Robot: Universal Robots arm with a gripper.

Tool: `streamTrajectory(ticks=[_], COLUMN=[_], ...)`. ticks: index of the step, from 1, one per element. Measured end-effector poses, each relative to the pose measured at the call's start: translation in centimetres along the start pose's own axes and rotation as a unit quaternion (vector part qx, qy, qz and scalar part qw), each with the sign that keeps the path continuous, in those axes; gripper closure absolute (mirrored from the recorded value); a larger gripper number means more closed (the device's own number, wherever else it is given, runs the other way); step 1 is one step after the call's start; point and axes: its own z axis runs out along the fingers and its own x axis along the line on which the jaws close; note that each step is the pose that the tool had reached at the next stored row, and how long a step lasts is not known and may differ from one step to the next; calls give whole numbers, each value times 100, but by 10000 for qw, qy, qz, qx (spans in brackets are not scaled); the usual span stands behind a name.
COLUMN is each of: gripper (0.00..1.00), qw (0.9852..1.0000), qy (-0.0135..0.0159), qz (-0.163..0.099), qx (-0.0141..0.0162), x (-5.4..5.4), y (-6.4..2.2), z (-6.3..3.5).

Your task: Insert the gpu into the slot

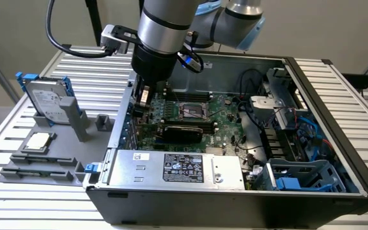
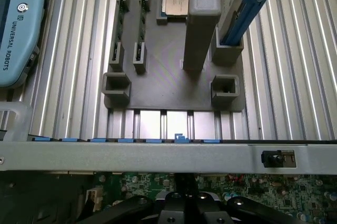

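Robotics lab, aluminium-slat bench [image 1: 75, 76], teach pendant [image 2: 16, 29]

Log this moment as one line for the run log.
gripper shut, low inside case | gpu on motherboard, close to gripper | contact unclear

The gpu [image 1: 178, 130] sits upright on the motherboard [image 1: 225, 115], below the arm [image 1: 165, 33].

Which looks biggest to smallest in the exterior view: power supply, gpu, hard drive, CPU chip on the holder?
1. power supply
2. hard drive
3. gpu
4. CPU chip
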Motion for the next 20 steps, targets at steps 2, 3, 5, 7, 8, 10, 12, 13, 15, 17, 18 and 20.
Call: streamTrajectory(ticks=[2, 3, 5, 7, 8, 10, 12, 13, 15, 17, 18, 20], gripper=[89, 89, 89, 89, 89, 89, 89, 89, 89, 89, 89, 89], qw=[10000, 10000, 10000, 10000, 10000, 10000, 10000, 10000, 10000, 9999, 9999, 9996], qy=[0, 0, -2, -1, -1, 0, 0, -1, -3, -7, -10, -17], qz=[0, 0, 0, 0, 0, 0, 0, -1, -4, -8, -11, -19], qx=[0, 0, 1, 0, 0, 0, 4, 12, 48, 120, 167, 272], x=[0, 0, 0, 0, 0, 0, 0, 0, 0, 0, 0, 1], y=[0, 0, -2, -8, -15, -35, -59, -70, -87, -98, -103, -114], z=[0, 0, -4, -21, -33, -68, -99, -111, -126, -132, -134, -137])
